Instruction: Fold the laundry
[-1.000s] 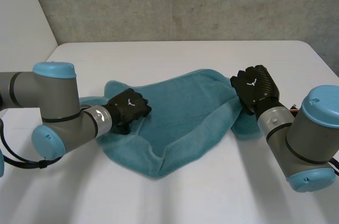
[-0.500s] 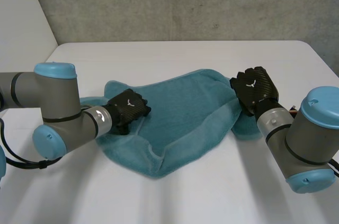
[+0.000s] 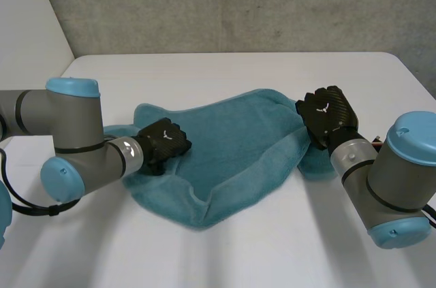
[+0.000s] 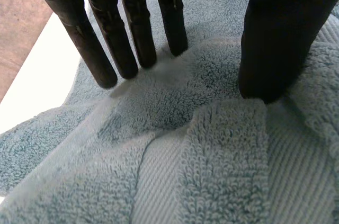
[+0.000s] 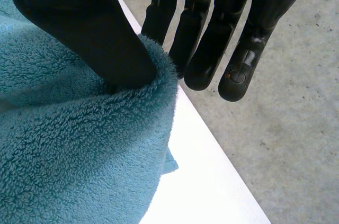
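Your teal terry-cloth towel (image 3: 235,141) lies rumpled between the two hands, one long edge turned up in a loose lip. I judge that no clean fold is made yet, so nearly all the folding is left. The left hand (image 3: 163,144) rests on the end nearest its own arm, with fingers (image 4: 132,49) and thumb straight and apart. Their tips press the pile, with a low hump of cloth between them. The right hand (image 3: 328,114) pinches the opposite edge, thumb (image 5: 79,28) in front and fingers behind, the cloth clamped between. The white table (image 3: 225,70) lies bare beyond both hands.
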`<act>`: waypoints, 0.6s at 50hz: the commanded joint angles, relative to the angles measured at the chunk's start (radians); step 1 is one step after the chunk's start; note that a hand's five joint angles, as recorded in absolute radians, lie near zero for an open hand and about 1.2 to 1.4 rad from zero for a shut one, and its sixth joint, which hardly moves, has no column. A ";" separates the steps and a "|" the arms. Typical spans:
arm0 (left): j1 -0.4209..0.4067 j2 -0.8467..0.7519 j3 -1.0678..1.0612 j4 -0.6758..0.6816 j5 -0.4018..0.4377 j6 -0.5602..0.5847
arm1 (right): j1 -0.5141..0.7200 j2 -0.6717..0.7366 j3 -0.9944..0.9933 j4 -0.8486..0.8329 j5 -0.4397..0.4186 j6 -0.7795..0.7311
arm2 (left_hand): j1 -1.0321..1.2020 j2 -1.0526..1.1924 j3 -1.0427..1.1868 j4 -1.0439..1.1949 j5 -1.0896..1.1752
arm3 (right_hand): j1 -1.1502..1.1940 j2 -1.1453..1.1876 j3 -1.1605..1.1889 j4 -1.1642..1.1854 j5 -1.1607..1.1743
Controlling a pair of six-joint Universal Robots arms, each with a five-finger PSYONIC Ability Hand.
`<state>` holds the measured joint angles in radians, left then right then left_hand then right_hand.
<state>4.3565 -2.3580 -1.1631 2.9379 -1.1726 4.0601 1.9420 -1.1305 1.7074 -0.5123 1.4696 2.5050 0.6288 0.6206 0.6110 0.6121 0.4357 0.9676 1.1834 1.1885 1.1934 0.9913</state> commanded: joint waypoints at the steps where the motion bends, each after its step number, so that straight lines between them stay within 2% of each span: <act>1: 0.000 0.005 0.002 0.009 -0.035 -0.001 | 0.000 0.000 0.000 0.000 0.000 0.000 | 0.744 0.752 0.761 0.760 0.762 | 0.429 0.213 0.208 0.203 0.230; 5: -0.002 0.022 -0.006 0.026 -0.076 0.000 | 0.000 0.000 -0.002 0.000 0.002 0.002 | 0.767 0.776 0.785 0.784 0.786 | 0.429 0.213 0.208 0.203 0.230; 7: -0.002 0.057 -0.009 0.084 -0.136 0.000 | -0.003 -0.002 -0.005 0.000 0.005 0.003 | 0.767 0.776 0.785 0.784 0.786 | 0.429 0.213 0.208 0.203 0.230; 15: 0.031 0.210 -0.122 0.303 -0.263 -0.004 | -0.018 -0.018 -0.038 0.093 0.014 0.006 | 0.767 0.776 0.785 0.784 0.786 | 0.429 0.213 0.208 0.203 0.230; 17: 0.043 0.233 -0.142 0.317 -0.275 -0.007 | -0.025 -0.025 -0.058 0.133 0.018 0.008 | 0.767 0.776 0.785 0.784 0.786 | 0.429 0.213 0.208 0.203 0.230; 19: 0.095 0.332 -0.225 0.334 -0.307 -0.018 | -0.037 -0.044 -0.087 0.208 0.025 0.006 | 0.767 0.776 0.785 0.784 0.786 | 0.429 0.213 0.208 0.203 0.230; 25: 0.141 0.492 -0.401 0.328 -0.322 -0.018 | -0.081 -0.112 -0.150 0.420 0.023 0.002 | 0.767 0.776 0.785 0.784 0.786 | 0.429 0.213 0.208 0.203 0.230; 30: 0.225 0.669 -0.581 0.284 -0.317 -0.015 | -0.098 -0.173 -0.195 0.709 0.006 -0.049 | 0.767 0.776 0.785 0.784 0.786 | 0.429 0.213 0.208 0.203 0.230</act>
<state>4.4945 -1.8865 -1.5373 3.2722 -1.4964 4.0422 1.8692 -1.2349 1.5640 -0.1082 1.4909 2.5052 1.1122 1.1995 1.1856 1.1941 0.9579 0.9676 1.1834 1.1886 1.1934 0.9917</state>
